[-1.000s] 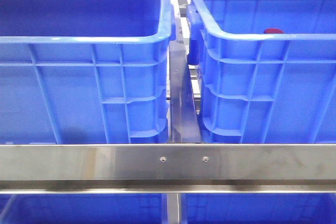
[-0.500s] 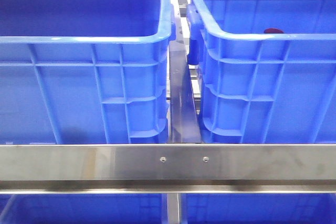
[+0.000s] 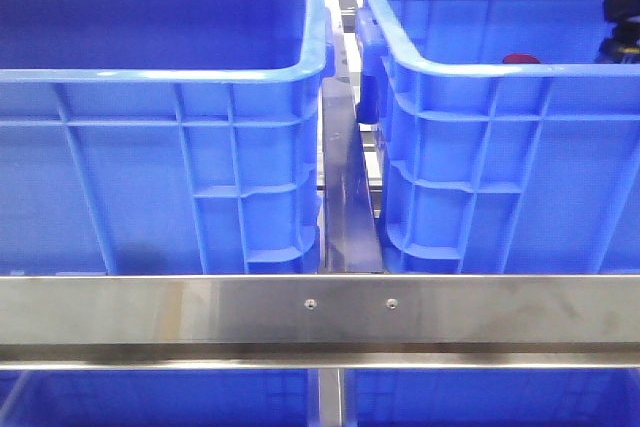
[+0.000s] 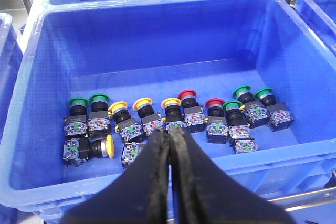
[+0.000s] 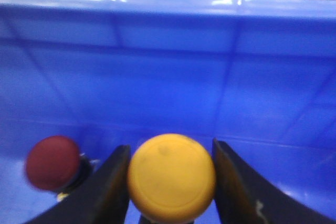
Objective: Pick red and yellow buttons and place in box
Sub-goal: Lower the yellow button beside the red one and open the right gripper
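On my right wrist feed the right end effector (image 5: 170, 182) grips a yellow button (image 5: 171, 177) between its two dark fingers, inside a blue box (image 5: 168, 61). A red button (image 5: 52, 162) already lies on that box's floor just beside it, so I judge one piece delivered and the yellow one close to release. The front view shows the red cap (image 3: 520, 59) peeking over the right box's rim (image 3: 470, 69).

The left end effector (image 4: 170, 145) hangs with its fingers pressed together, holding nothing, over the supply crate (image 4: 157, 19), where green, yellow and red pushbuttons remain in a loose row.

The crates are glossy moulded plastic with ribbed walls and rolled rims; the buttons have smooth domed caps on boxy switch bodies. A brushed steel rail (image 3: 320, 309) crosses in front.
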### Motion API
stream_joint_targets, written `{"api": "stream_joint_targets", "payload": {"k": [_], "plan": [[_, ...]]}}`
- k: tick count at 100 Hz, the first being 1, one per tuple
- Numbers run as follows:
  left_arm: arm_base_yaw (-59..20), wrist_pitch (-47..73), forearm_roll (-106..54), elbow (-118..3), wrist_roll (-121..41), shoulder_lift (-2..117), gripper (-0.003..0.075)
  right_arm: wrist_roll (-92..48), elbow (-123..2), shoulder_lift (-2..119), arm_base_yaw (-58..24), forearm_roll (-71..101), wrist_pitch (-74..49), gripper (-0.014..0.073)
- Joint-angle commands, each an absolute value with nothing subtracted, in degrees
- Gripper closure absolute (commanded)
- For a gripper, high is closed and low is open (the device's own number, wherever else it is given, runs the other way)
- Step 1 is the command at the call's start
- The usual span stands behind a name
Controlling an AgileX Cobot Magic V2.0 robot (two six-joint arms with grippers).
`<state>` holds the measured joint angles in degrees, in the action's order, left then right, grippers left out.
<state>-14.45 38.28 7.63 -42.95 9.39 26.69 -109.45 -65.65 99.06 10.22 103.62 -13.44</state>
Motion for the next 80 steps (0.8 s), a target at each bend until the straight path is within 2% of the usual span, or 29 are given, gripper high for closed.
{"api": "stream_joint_targets", "payload": {"k": [1, 80], "plan": [[-14.32, 34.12, 7.53, -44.39, 9.94, 27.05, 0.0739, -110.36, -69.6, 98.64, 10.6, 109.95, -14.84, 0.0391], [-14.32, 34.12, 7.53, -44.39, 9.94, 27.05, 0.0739, -110.48, -73.72, 108.0, 11.45, 109.95, -14.09, 0.0389]]}}
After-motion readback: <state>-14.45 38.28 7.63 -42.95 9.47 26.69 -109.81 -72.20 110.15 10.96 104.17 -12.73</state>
